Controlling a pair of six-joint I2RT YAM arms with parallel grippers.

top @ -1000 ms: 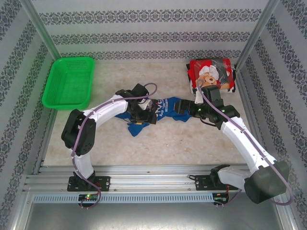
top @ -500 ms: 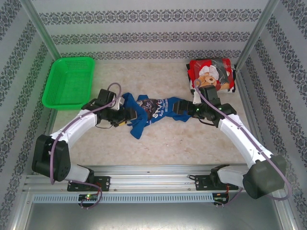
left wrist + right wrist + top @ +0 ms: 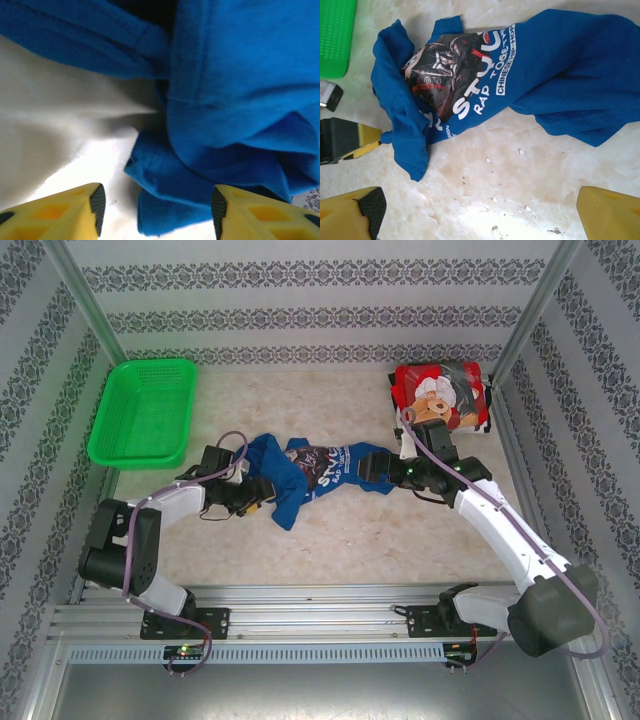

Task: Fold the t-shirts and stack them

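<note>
The royal blue t-shirt (image 3: 312, 472) lies crumpled and stretched sideways mid-table, its white lettering and dark print facing up (image 3: 455, 75). My left gripper (image 3: 258, 504) sits low at the shirt's left end. Its yellow fingers (image 3: 75, 212) stand apart around a loose fold of blue cloth (image 3: 170, 200), so the left gripper (image 3: 157, 207) is open on either side of it. My right gripper (image 3: 368, 468) hovers over the shirt's right end. It is wide open (image 3: 477, 212) with bare table between its fingers. The red teddy-bear t-shirt (image 3: 440, 395) lies folded at the back right.
A green plastic basket (image 3: 145, 410) stands at the back left. Bare marble table (image 3: 350, 540) stretches in front of the blue shirt. Metal posts and patterned walls close in the sides, and the right arm's link runs just in front of the red shirt.
My left arm has swung from over the shirt's middle out to its left end and dropped low. Its jaws have narrowed somewhat. The shirt's left part reaches about as far left as before. The right arm barely moved.
</note>
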